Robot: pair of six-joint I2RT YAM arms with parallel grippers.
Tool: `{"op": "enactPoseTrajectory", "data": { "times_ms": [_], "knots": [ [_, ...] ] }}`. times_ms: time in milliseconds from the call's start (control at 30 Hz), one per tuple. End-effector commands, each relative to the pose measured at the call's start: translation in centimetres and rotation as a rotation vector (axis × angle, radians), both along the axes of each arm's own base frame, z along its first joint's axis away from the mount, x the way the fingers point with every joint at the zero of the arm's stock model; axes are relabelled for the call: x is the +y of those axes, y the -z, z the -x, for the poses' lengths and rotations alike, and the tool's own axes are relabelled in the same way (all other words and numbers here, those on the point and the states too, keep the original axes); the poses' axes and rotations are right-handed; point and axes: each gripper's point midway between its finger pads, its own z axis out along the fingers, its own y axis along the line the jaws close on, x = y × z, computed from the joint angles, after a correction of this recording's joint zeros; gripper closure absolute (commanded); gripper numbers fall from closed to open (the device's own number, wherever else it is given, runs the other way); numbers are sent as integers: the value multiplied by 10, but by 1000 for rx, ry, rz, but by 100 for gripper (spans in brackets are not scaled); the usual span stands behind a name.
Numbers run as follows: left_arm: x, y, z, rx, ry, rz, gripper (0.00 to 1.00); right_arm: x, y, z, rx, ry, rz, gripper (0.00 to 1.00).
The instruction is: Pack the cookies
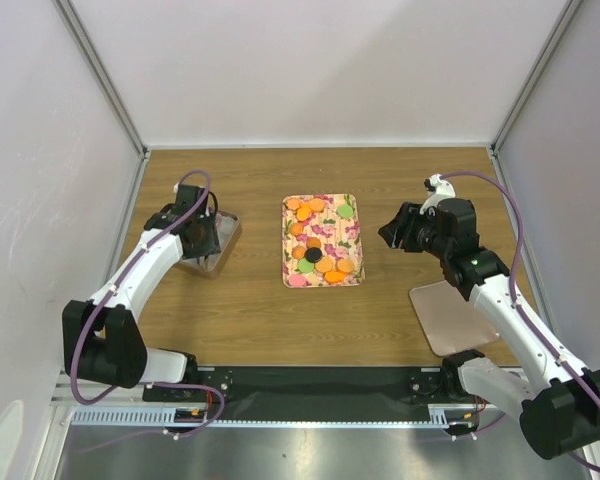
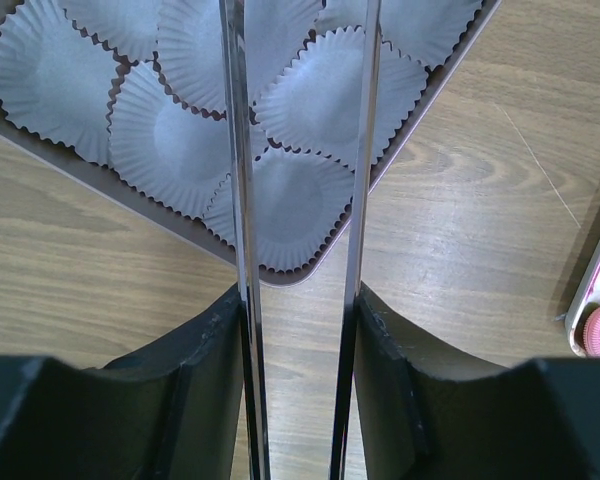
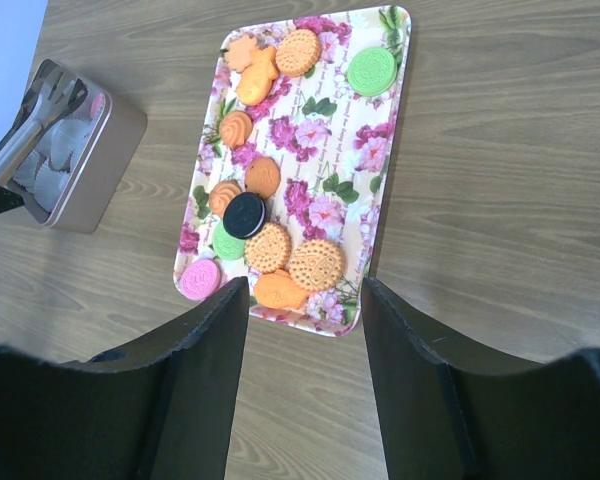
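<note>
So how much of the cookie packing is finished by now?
Barely begun. Done: the tin is open and lined with paper cups, its lid lying off to the side. In hand: only the tongs; the left tool hovers over the cups with its tongs apart, and the right tool is open above the tray. Left: all the cookies are on the tray.

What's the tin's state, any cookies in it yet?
None yet. The tin holds only empty white paper cups; every cookie visible lies on the floral tray.

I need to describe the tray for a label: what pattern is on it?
A pink-and-green floral print on the tray, clearest in the right wrist view.
</note>
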Motion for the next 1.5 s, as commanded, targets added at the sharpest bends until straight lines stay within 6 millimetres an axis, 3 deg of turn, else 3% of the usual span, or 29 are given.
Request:
{"op": "enactPoseTrajectory", "data": {
  "times_ms": [0,133,367,467,567,600,900,1067,1200,1467],
  "knots": [
    [-1,-10,-11,-63,7,12,52,4,-10,-4,-37,-9,-12,46],
    [-3,-17,-11,-78,11,25,52,4,-10,-4,-39,-8,-10,45],
    [-15,-55,-1,-165,46,63,52,5,-9,-4,-34,-14,-11,45],
    [-27,-69,3,-195,80,61,53,5,-10,-4,-37,-16,-10,46],
    [-49,-79,12,-212,135,69,53,5,-9,-5,-36,-13,-9,46],
    [-66,-82,19,-211,186,68,53,4,-8,-5,-34,-12,-8,45],
    [-163,-62,58,-165,406,107,53,4,-8,-5,-35,-7,-4,46],
    [-188,-37,63,-106,448,66,53,3,-9,-4,-36,-6,-1,46],
    [-205,-29,72,-82,502,66,53,2,-8,-5,-36,-1,2,46],
    [-218,-17,91,-47,566,85,49,3,-8,-5,-37,-4,1,45]
  ]
}}
